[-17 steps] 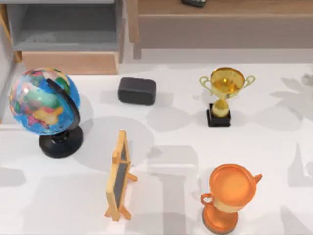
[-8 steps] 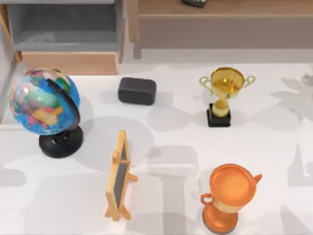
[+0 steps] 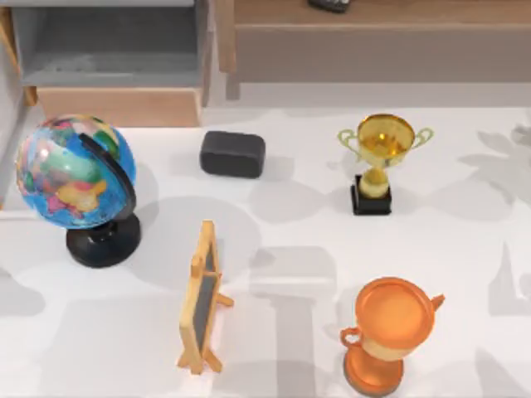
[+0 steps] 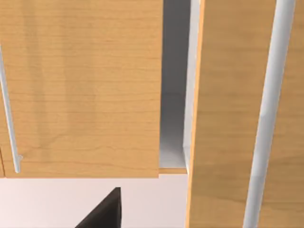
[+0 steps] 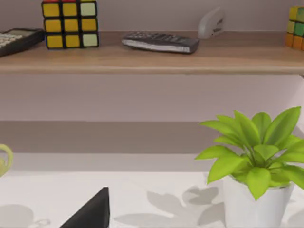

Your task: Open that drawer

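At the bottom edge of the left wrist view a dark wedge, likely part of the left gripper point(image 4: 102, 211), sits just short of light-wood panels point(image 4: 80, 85) with slim silver bar handles point(image 4: 268, 114) and a grey gap between them. Whether that gripper is wide or narrow I cannot tell, and it grips nothing that can be seen. I also cannot tell if either panel belongs to the drawer. The right gripper point(image 5: 90, 211) shows as a similar dark wedge in its own wrist view, facing a shelf with a puzzle cube point(image 5: 70, 23) and a calculator point(image 5: 160, 42), with a potted plant point(image 5: 256, 156) close by. Its state cannot be told either, and it looks idle.

Over the last second nothing on the table has shifted: the drawer's front panel lies where it lay in both earlier top views. I judge that the pull has either ended or paused.

The drawer point(image 3: 108, 50) is at the far left of the table in the top view. Its grey floor is exposed, so it already stands well out of its housing. Its long axis runs left to right, and its plain front panel point(image 3: 116, 106) faces the near edge. The globe point(image 3: 75, 174) stands near the front panel, and a dark rounded block point(image 3: 232, 153) lies near its right corner.
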Motion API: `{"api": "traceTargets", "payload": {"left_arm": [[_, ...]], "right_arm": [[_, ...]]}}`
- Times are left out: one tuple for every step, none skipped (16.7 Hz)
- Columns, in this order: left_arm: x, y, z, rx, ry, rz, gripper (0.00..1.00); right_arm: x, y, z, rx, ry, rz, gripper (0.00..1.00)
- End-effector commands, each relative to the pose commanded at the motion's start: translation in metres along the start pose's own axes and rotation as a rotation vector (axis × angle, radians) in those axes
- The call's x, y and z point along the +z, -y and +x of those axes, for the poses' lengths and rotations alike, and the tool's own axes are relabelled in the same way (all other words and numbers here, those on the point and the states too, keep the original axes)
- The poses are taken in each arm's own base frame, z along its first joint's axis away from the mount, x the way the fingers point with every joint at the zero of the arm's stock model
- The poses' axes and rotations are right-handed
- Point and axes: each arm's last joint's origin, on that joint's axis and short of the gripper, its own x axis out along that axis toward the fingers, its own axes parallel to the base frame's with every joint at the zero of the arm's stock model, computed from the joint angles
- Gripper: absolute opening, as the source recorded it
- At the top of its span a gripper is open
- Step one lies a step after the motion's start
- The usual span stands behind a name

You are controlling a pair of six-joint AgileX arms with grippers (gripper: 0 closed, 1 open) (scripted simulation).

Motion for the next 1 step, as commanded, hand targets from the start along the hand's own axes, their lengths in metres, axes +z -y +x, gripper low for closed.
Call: {"api": "traceTargets", "payload": {"left_arm": [[0.0,0.0,0.0,0.0,0.0,0.0,1.0]], "right_arm": [[0.0,0.0,0.0,0.0,0.0,0.0,1.0]]}}
